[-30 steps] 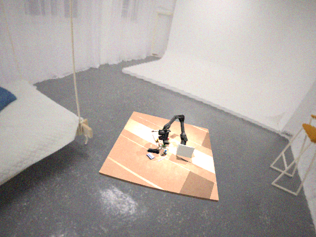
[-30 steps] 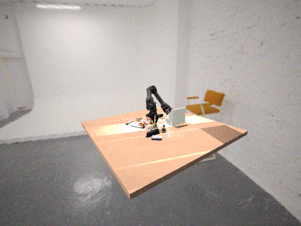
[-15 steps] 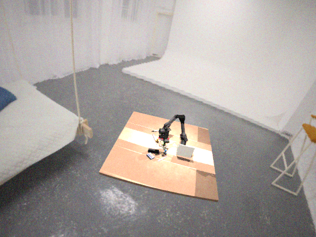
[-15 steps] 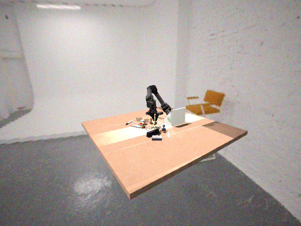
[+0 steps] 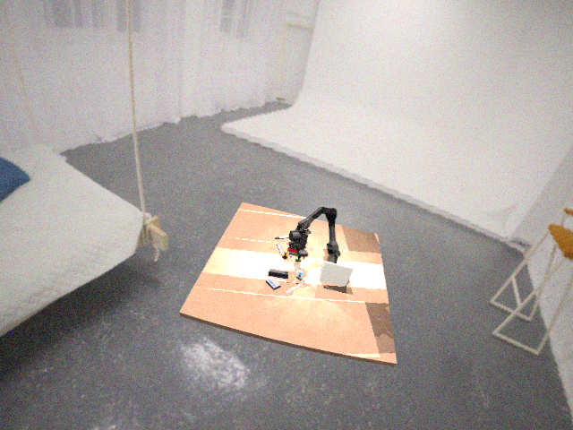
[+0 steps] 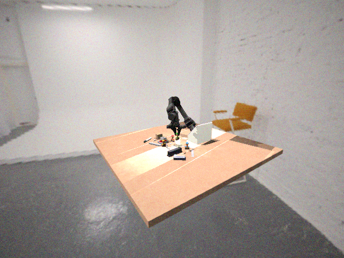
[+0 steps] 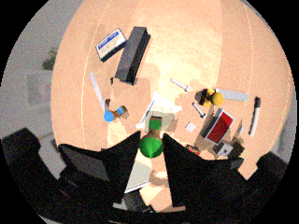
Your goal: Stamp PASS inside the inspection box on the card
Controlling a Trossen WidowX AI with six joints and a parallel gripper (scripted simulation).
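My gripper [image 5: 298, 257] [image 6: 176, 134] [image 7: 151, 136] is shut on the green-handled stamp [image 6: 177, 136] [image 7: 150, 147], seen from above in the wrist view. The stamp's lettering and inked face are hidden. A pale card [image 7: 164, 108] lies below and just beyond the stamp in the wrist view, washed out by bright light; its box and any print cannot be made out. Whether the stamp touches the card cannot be told. A red ink pad [image 7: 220, 127] lies to the right in the wrist view.
A blue-handled stamp [image 6: 187, 144] [image 7: 108, 116] stands left, a yellow-handled one [image 7: 217, 98] right. A black block [image 5: 277, 273] [image 6: 174, 151] [image 7: 133, 56] and a blue-white box [image 5: 273, 283] [image 6: 179, 157] [image 7: 111, 44] lie beyond. A white panel [image 5: 336, 273] [image 6: 203, 132] stands near the arm's base.
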